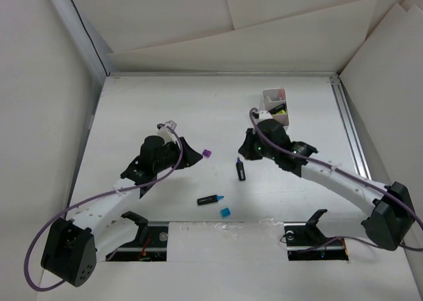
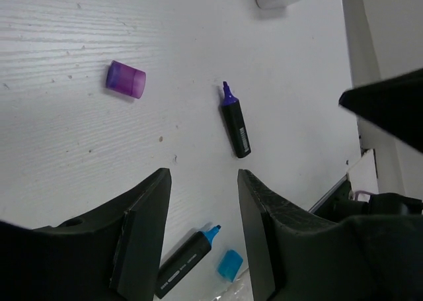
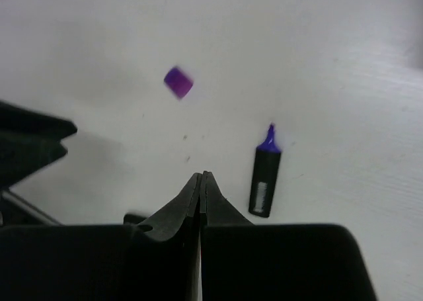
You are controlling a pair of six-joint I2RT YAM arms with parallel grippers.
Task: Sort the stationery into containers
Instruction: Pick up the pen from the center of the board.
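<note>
**Mia:** Two highlighters lie loose on the tabletop (image 1: pixel 165 102). Can you see them?

**Tom:** Yes. The purple highlighter (image 1: pixel 240 169) has no cap on, and its tip points away from the arms. The blue highlighter (image 1: pixel 210 199) lies closer to the arms. Its tip is bare too.

**Mia:** Where are the caps?

**Tom:** The purple cap (image 1: pixel 207 153) sits by itself, to the left of the purple highlighter. They do not touch. The blue cap (image 1: pixel 226 212) is just beside the tip of the blue highlighter.

**Mia:** And the white box?

**Tom:** The white box (image 1: pixel 269 97) stands far back on the right side of the tabletop. Something pink and something yellow stick up inside it. I cannot tell which part of the box each one is in.

**Mia:** What about the left gripper?

**Tom:** The left gripper (image 2: pixel 201 235) is partly open. There is a gap between its two fingers, and nothing is in the gap. It hangs over the tabletop near the purple cap.

**Mia:** And the right gripper?

**Tom:** The right gripper (image 3: pixel 200 182) is closed tight. Its fingers press flat against each other, and it has hold of nothing. It is near the purple highlighter, on the side where the white box is.
</note>
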